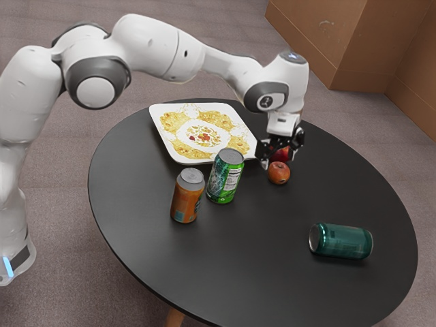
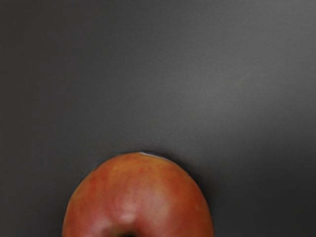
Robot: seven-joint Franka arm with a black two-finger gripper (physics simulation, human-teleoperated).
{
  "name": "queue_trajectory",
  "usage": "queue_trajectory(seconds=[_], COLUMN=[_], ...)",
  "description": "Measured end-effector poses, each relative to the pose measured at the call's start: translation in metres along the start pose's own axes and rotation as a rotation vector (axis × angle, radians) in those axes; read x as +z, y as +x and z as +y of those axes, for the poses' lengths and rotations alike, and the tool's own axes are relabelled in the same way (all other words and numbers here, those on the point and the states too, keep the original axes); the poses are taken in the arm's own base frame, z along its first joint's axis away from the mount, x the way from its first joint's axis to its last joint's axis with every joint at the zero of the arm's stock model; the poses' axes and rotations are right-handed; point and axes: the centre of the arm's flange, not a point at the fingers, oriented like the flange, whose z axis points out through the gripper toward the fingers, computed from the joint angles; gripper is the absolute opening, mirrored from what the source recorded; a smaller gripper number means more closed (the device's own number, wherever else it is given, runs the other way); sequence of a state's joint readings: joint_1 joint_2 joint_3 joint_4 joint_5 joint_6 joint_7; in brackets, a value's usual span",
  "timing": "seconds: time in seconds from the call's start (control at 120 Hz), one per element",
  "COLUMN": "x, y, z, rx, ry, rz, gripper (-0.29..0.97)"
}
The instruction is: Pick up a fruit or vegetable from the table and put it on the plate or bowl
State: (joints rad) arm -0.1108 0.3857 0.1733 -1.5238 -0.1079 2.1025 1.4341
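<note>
One apple (image 1: 278, 173) (image 2: 138, 197) on dark table (image 1: 272, 231), directly beneath my hand (image 1: 278, 151), just beside plate (image 1: 157, 110) corner. Round, so no long axis. Hand open or clamped: cannot tell.

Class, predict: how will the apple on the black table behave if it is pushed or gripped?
The apple is round, so a sideways push would probably roll it across the smooth table. Its skin looks glossy, so a grip off its widest part might slip. It looks firm and should likely keep its shape.
</note>
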Motion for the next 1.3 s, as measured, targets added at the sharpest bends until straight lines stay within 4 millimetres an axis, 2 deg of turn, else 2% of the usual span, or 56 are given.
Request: queue_trajectory(seconds=[0.583, 1.067, 1.117, 1.3], x=[0.029, 0.043, 0.044, 0.042], y=[0.000, 0.000, -0.002, -0.003], z=[-0.003, -0.004, -0.005, -0.006], rx=[-0.005, -0.009, -0.015, -0.019], ry=[-0.002, -0.008, -0.008, -0.004], rz=[0.008, 0.014, 0.018, 0.024], gripper=[0.68, 0.67, 0.65, 0.43])
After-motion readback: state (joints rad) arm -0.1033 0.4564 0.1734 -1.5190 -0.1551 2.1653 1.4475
